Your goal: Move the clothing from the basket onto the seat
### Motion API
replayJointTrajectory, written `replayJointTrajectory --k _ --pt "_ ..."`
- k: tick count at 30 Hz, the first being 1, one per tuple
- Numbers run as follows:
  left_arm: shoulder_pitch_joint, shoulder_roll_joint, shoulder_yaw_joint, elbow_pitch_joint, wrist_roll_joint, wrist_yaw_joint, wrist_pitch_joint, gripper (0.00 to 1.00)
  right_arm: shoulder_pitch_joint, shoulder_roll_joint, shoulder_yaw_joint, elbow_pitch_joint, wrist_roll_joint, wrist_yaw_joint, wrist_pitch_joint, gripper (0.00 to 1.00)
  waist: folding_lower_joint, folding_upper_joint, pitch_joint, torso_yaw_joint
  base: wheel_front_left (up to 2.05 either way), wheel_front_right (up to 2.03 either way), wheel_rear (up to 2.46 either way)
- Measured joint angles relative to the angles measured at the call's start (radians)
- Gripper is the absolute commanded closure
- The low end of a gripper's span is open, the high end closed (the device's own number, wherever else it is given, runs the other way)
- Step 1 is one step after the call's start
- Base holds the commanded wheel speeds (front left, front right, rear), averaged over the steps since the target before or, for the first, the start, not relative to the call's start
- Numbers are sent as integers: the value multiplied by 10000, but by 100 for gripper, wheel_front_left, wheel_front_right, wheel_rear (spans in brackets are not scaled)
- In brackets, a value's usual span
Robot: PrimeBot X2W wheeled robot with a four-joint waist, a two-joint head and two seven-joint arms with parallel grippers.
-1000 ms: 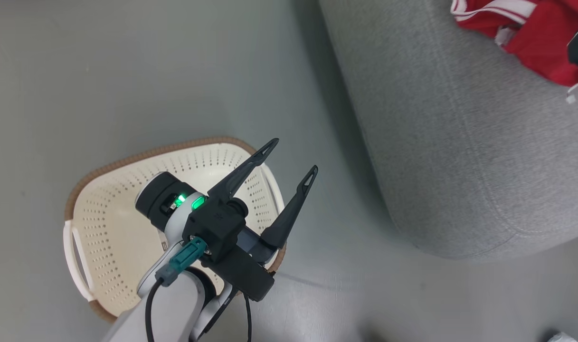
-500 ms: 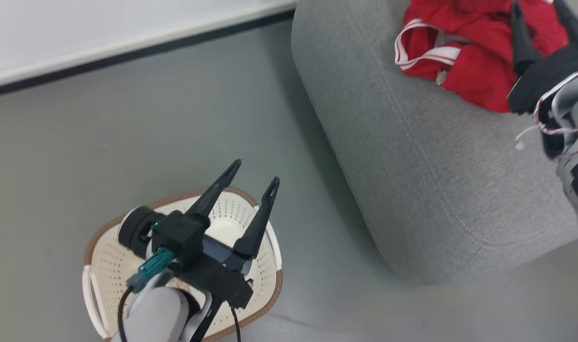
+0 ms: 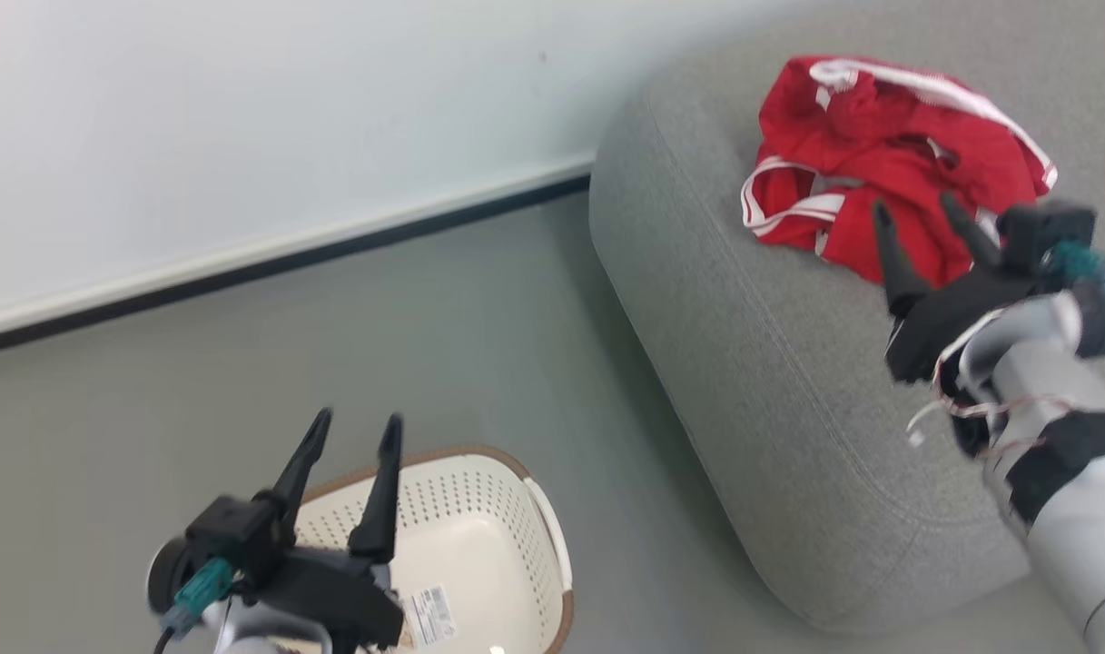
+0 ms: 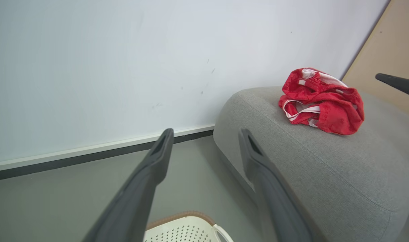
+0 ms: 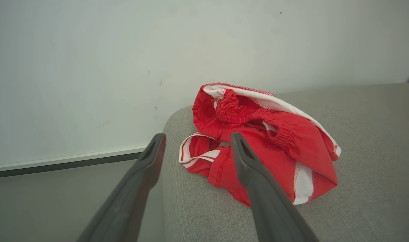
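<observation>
1. The clothing (image 3: 879,136) lay bunched on the seat (image 3: 770,363), upper right of the head view; the basket (image 3: 479,545) sat at lower centre.
2. The right pincer (image 3: 912,203) stood wide, holding nothing, tips over the lower part of the heap.
3. The left pincer (image 3: 358,418), wide and empty too, hung above the basket, well apart from the clothing.
4. The right arm was nearer.

The left gripper (image 4: 206,132) has its fingers spread apart, holding nothing, above the basket (image 4: 187,230) rim. The clothing (image 4: 323,102) lies bunched on the seat (image 4: 325,168), near the white wall (image 4: 90,67).
</observation>
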Motion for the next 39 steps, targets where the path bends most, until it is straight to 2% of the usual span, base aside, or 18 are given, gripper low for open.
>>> replayJointTrajectory --k 7,16,25,33,39 --pt "1131 221 771 182 -150 527 -109 0 1596 345 -65 -947 36 -36 2 0 0 -1 -991 405 0 0 0" --pt "2273 468 1429 -186 -401 794 -276 0 3256 359 -148 -2805 -215 -616 2 0 1 0 -1860 1097 0 0 0" --pt "3215 662 1862 -748 -397 941 -353 0 4990 364 -500 -4903 -606 -1616 2 0 2 0 -2268 1629 0 0 0" --pt "3883 614 2192 -1195 -387 1035 -397 0 6639 385 -928 -6631 -861 -1950 2 0 3 2 -2341 1725 0 0 0" --pt "4228 546 2447 -1478 -384 1062 -401 0 7582 326 -1342 -7741 -1262 -2040 -2 0 3 2 -2348 1767 0 0 0"
